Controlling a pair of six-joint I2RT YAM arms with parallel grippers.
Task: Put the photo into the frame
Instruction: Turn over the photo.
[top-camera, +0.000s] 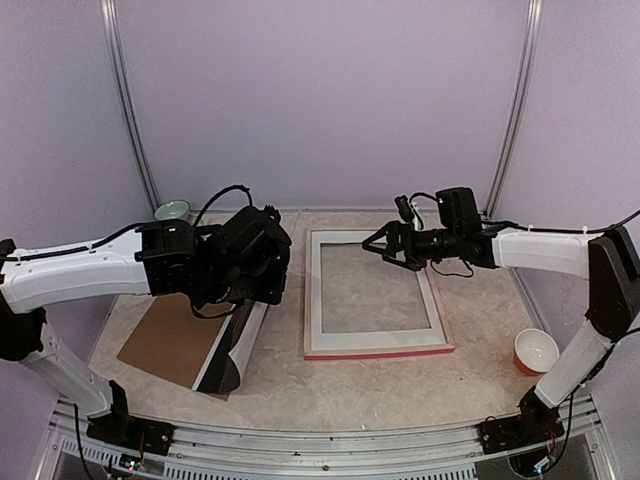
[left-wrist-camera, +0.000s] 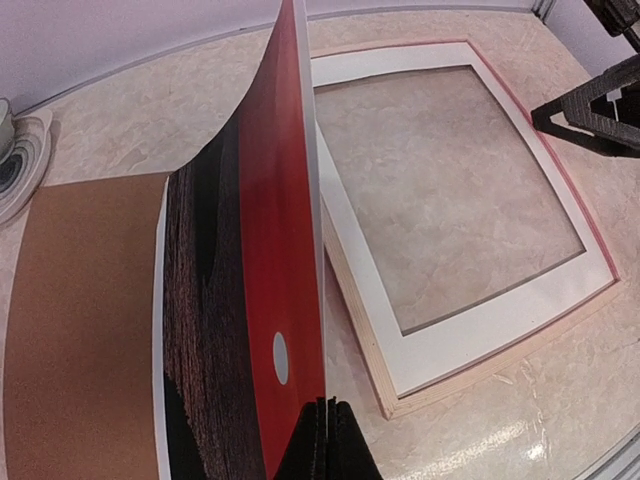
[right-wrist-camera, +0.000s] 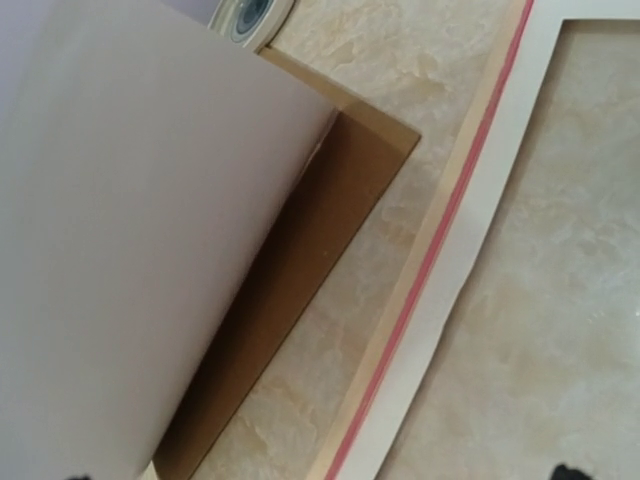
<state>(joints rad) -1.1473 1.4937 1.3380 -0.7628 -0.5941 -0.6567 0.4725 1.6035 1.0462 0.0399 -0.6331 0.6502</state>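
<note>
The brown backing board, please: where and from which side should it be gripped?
The backing board lies flat, its right side under the photo that the left gripper pinches; so probably take its bare left edge, coming low from the left.

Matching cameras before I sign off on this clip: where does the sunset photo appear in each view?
Top external: photo left of centre, standing on edge beside the brown backing board.
Left wrist: photo runs down the middle, red side showing.
Right wrist: photo fills the left, white back showing.
Shared landmark: the brown backing board lies next to it in all three views.
</note>
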